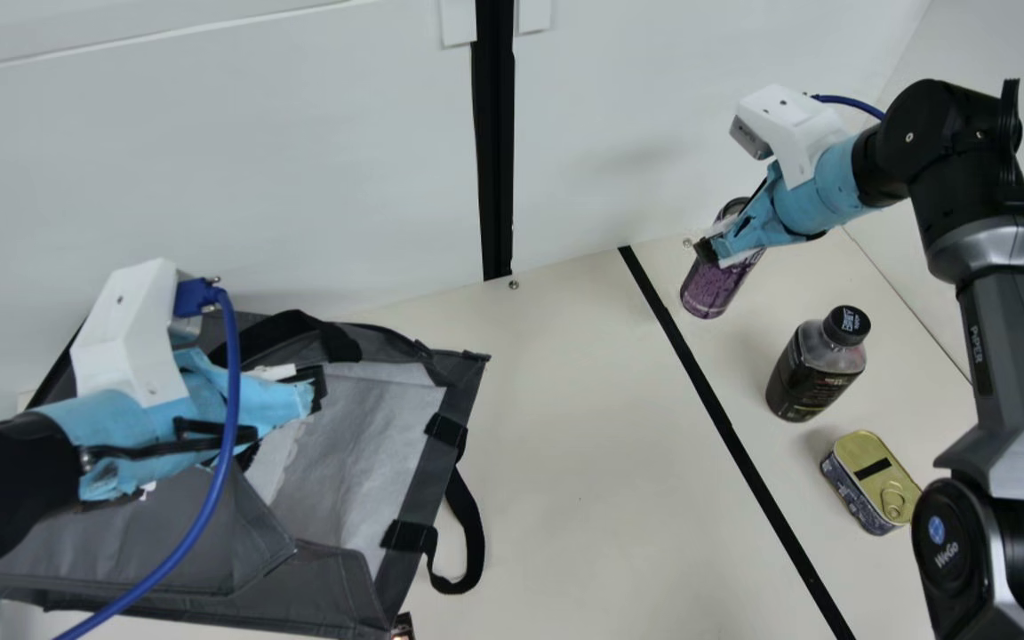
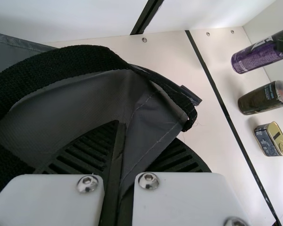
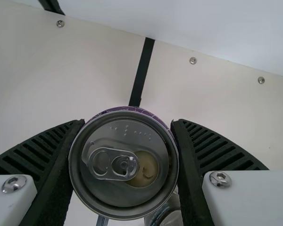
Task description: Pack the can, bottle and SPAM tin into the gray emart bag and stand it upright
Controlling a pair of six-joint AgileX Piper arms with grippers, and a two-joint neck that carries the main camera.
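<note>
Can [image 1: 712, 289], upper right in main view, is gripped by right gripper [image 3: 128, 123], fingers parted can-wide. Bag [image 1: 334, 578] cloth is pinched in nearly closed left gripper [image 1: 316, 388]; if slipped, mouth may sag, can be snagged.

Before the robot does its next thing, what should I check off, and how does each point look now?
1. Right gripper has the can between its fingers: ok.
2. Can is clear of the table: cannot tell.
3. Left gripper has hold of the bag: ok.
4. Bag's mouth is open: ok.
5. Bottle stands upright: ok.
6. Bag stands upright: not ok, it's lying down.
</note>
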